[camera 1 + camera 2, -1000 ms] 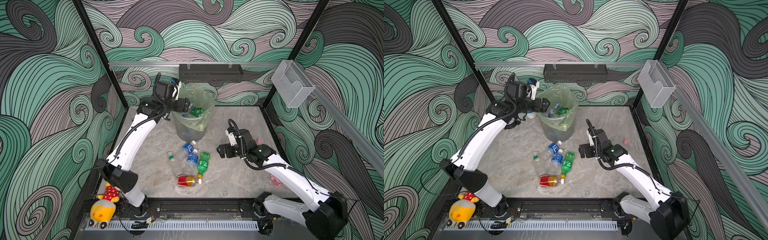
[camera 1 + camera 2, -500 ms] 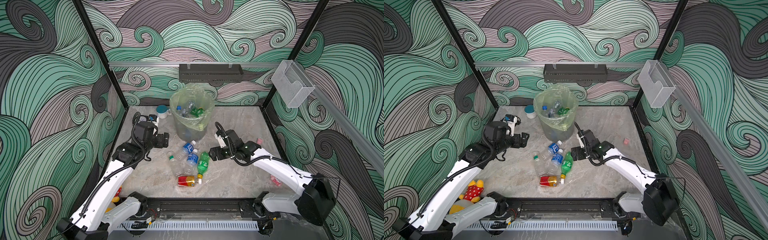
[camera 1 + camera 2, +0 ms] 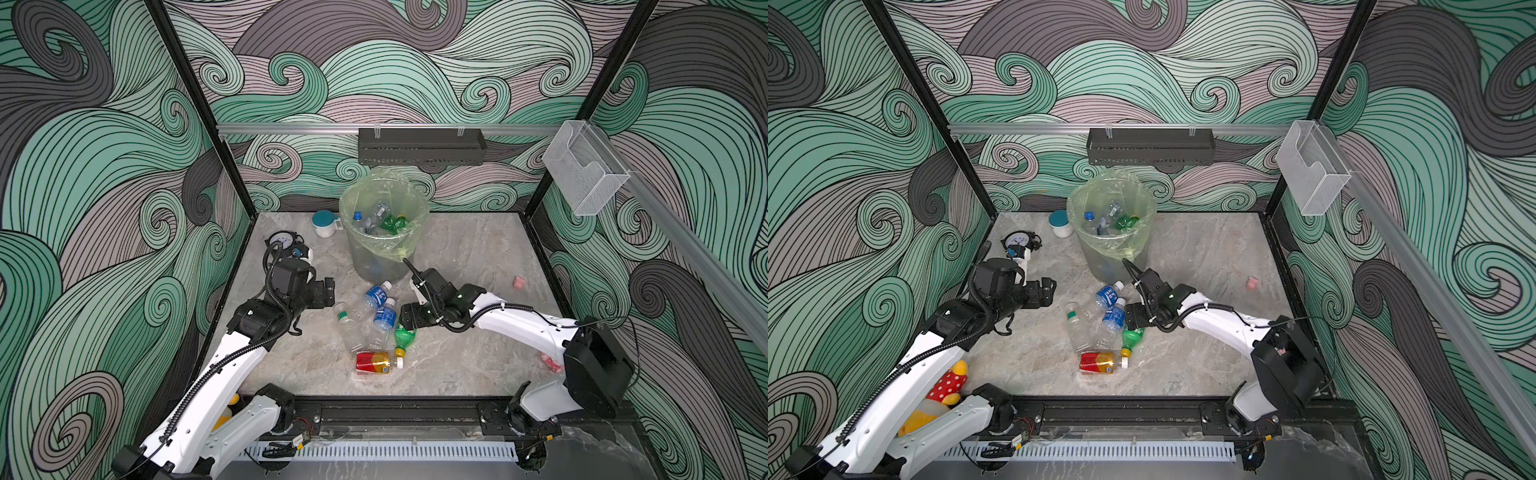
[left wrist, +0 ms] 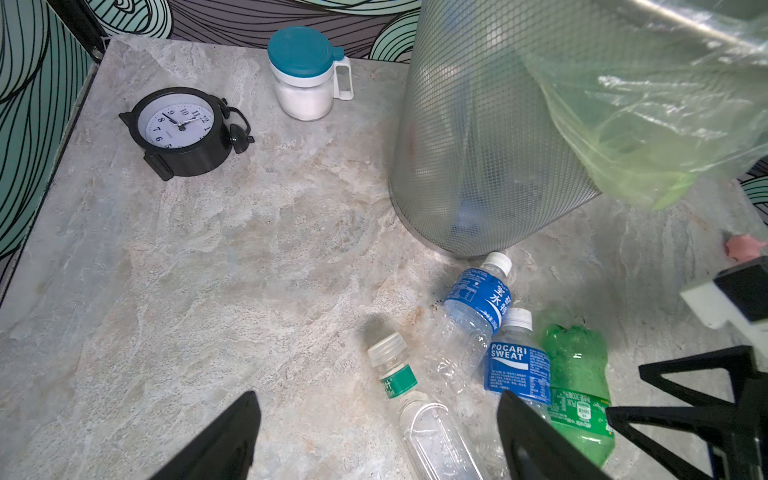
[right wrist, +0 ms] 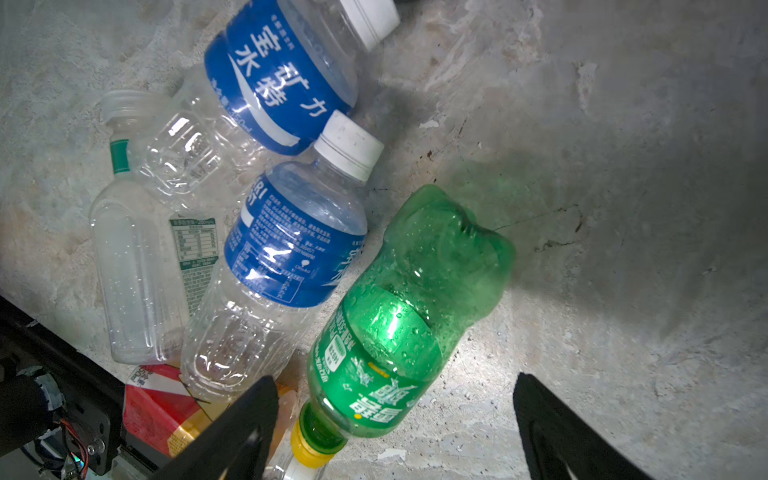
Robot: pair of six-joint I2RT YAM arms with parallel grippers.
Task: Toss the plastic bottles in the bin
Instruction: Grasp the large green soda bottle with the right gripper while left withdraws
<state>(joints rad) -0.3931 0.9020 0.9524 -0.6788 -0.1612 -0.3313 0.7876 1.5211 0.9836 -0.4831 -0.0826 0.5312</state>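
Five plastic bottles lie in a little heap on the surface [image 3: 457,345], in front of the bin. Closest to the robot is the red-and-yellow bottle [image 3: 373,362], lying on its side. Just behind it is the green bottle [image 5: 411,307] with a yellow cap. The right gripper [image 5: 395,378] hangs over this green bottle with its jaws wide open, one on each side, not touching it. So the job now looks like picking up the green bottle. Next the gripper should go down, squeeze the bottle round its middle and lift it over the bin. The bottle is round and smooth, so it might roll away.

Beside it lie a blue-label bottle [image 3: 384,316] and a second blue-label bottle [image 3: 376,296], touching each other, and a clear bottle with a green band [image 3: 345,324]. The left gripper [image 3: 328,291] is near the heap, open and empty.

Farther back stands the bin [image 3: 365,262], a mesh bucket with a yellow-green bag [image 3: 399,247] in it. Several bottles are already inside. Beside the bin sits a white jar with a teal lid [image 3: 324,223], shut, and a black clock [image 3: 279,241].
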